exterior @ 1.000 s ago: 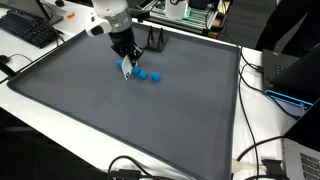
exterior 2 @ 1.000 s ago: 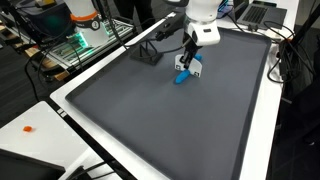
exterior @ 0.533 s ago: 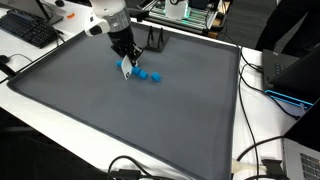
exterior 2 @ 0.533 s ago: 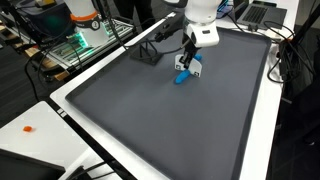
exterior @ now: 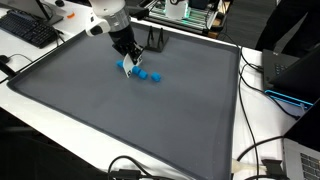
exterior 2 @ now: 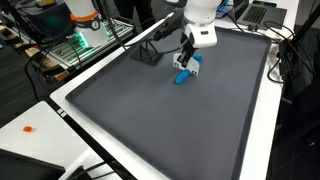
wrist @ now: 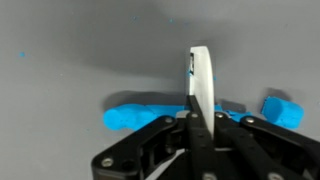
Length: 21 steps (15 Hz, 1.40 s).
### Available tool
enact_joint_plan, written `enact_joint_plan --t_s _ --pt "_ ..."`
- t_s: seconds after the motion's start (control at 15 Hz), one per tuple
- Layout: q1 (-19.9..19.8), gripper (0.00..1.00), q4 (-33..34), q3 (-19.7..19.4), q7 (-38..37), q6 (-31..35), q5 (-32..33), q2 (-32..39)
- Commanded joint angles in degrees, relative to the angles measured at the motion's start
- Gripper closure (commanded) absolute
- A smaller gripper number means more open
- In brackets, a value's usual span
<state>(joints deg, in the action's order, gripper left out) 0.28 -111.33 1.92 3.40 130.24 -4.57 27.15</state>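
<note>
My gripper (exterior: pixel 126 62) hangs over the far part of a dark grey mat (exterior: pixel 120 120). It is shut on a thin white flat piece (wrist: pixel 200 80) that sticks out between the fingers. Just under and beside it lie small blue pieces (exterior: pixel 150 76). In the wrist view a long blue piece (wrist: pixel 135 117) lies across behind the fingers and a small blue cube (wrist: pixel 280 109) lies to the right. The gripper (exterior 2: pixel 188 64) and the blue pieces (exterior 2: pixel 181 78) also show in an exterior view. The white piece's lower edge is close to the blue pieces; I cannot tell whether it touches them.
A black wire stand (exterior: pixel 155 42) sits at the mat's far edge, also seen in an exterior view (exterior 2: pixel 145 52). A keyboard (exterior: pixel 30 30) lies off the mat. Cables and a laptop (exterior: pixel 292 82) lie along one side. A white table edge carries a small orange thing (exterior 2: pixel 28 128).
The gripper with the white piece has shifted very slightly near the blue pieces. The blue pieces have not moved.
</note>
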Motion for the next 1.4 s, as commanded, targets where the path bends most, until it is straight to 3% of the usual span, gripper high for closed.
enact_joint_plan --t_s 0.0,0.73,1.33 --pt "-0.8 0.99 -0.7 0.4 0.6 -1.8 -1.0 -1.3" --pt "-1.8 0.99 -1.7 -1.1 0.4 -0.5 -0.1 -5.3" --pt "-2.0 0.99 -2.4 -1.5 0.3 1.2 0.3 -3.7"
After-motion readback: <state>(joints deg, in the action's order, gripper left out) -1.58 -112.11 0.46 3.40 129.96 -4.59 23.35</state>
